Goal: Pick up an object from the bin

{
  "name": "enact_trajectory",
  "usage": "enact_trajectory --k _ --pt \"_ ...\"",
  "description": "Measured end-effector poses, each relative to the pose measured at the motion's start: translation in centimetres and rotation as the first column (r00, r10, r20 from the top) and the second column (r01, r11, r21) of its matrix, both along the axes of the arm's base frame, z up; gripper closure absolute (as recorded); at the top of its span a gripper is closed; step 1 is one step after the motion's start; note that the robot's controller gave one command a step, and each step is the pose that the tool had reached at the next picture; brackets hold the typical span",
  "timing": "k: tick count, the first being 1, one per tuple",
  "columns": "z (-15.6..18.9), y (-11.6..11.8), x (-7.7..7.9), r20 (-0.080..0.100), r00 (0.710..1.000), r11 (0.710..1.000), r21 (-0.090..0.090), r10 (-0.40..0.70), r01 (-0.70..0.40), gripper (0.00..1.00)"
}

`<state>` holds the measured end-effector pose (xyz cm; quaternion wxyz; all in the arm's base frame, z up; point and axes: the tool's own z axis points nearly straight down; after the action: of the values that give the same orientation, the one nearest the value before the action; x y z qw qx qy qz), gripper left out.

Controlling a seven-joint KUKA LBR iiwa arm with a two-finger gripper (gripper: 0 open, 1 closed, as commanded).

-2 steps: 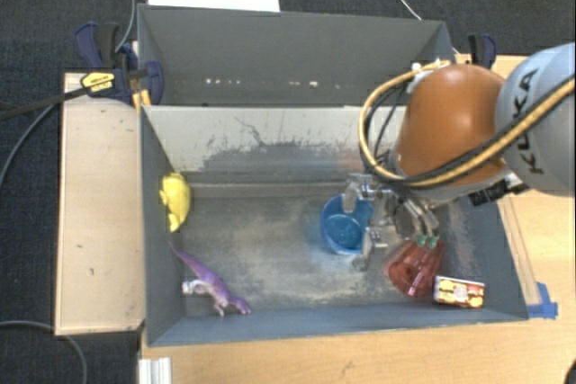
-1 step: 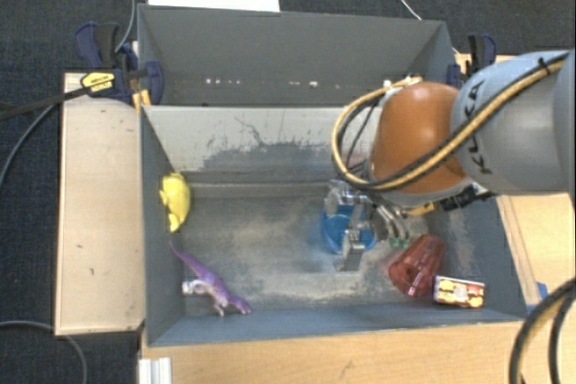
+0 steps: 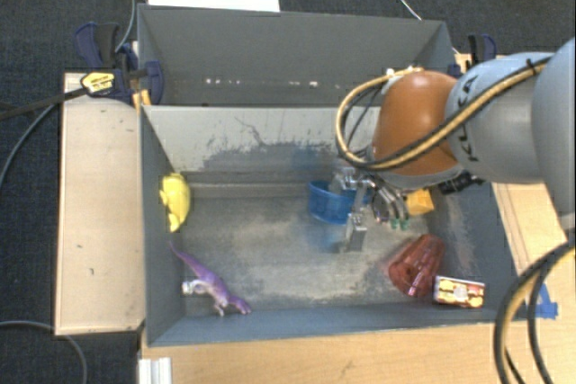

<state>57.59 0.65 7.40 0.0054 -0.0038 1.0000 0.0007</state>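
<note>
My gripper (image 3: 355, 235) hangs low over the middle of the bin, a little right of centre. A blue, cup-like plastic thing (image 3: 328, 202) lies right beside it on the left, touching or nearly touching it. A small yellow block (image 3: 419, 201) sits just to the right, partly hidden under the arm's fittings. A dark red ribbed thing (image 3: 415, 264) lies lower right of the gripper, apart from it.
A yellow rounded toy (image 3: 175, 199) rests by the left wall. A purple dinosaur figure (image 3: 212, 285) lies in the front left corner. A small red and yellow packet (image 3: 459, 291) sits in the front right corner. The orange cover and cables hide the bin's right back part.
</note>
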Motion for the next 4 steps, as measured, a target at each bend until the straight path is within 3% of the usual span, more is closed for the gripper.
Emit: enact_trajectory --k 1,2,4 --pt "-0.5 -0.9 1.4 0.001 0.997 0.997 -0.001 0.077 -0.077 0.00" --pt "0.0 4.2 0.2 0.010 0.995 0.995 0.004 -0.103 0.103 1.00" --pt "0.2 4.1 0.1 0.010 0.995 0.995 0.003 -0.103 0.103 1.00"
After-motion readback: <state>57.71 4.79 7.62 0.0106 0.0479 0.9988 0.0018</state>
